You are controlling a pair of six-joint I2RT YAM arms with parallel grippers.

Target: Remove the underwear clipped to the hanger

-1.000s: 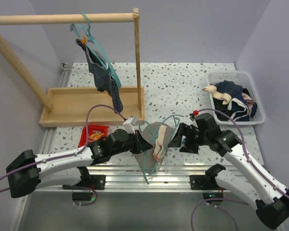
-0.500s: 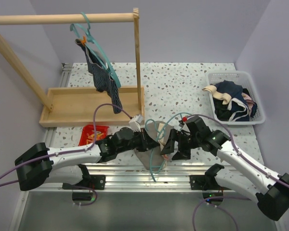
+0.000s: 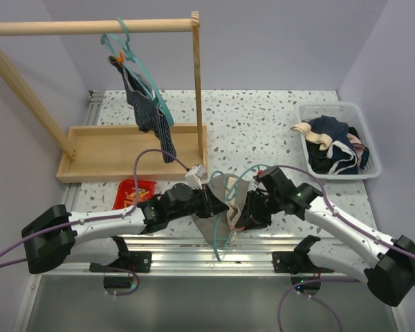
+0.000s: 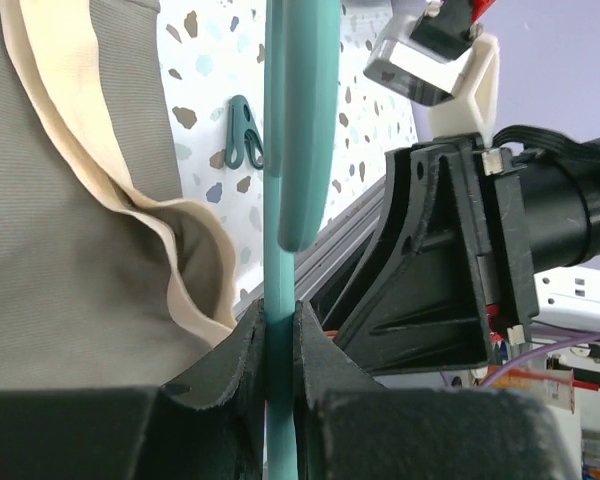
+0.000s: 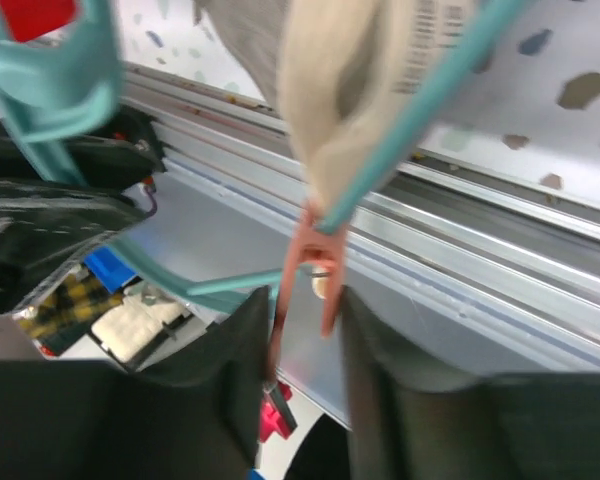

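Far left I see the pale wooden rack (image 3: 90, 27), a round rail on square posts set in a shallow wooden tray (image 3: 97, 149). A thin teal hanger (image 3: 142, 72) hooks over the rail. The navy underwear (image 3: 149, 114), dark cloth with fine pale stripes, hangs clipped from it in a long limp fold.

On the speckled terrazzo desk (image 3: 263, 117) in front of the tray lies an open red basket of small pegs. Next comes my left end effector (image 4: 280, 330), its black fingers pressed together on the smooth round bar of a second hanger (image 4: 300, 120). The grey-beige underwear (image 4: 70, 200) hangs off that second hanger between the two arms, finely ribbed with a cream hem. A small teal clip (image 4: 245, 132) lies on the desk beyond it.

A salmon peg (image 5: 305, 270) bites the bunched cloth against the hanger bar. My right end effector (image 5: 302, 330) has one finger on each side of the peg's legs, very close. I cannot tell whether they squeeze it.

Far right, a white slatted plastic basket (image 3: 330, 106) holds a heap of dark and beige garments
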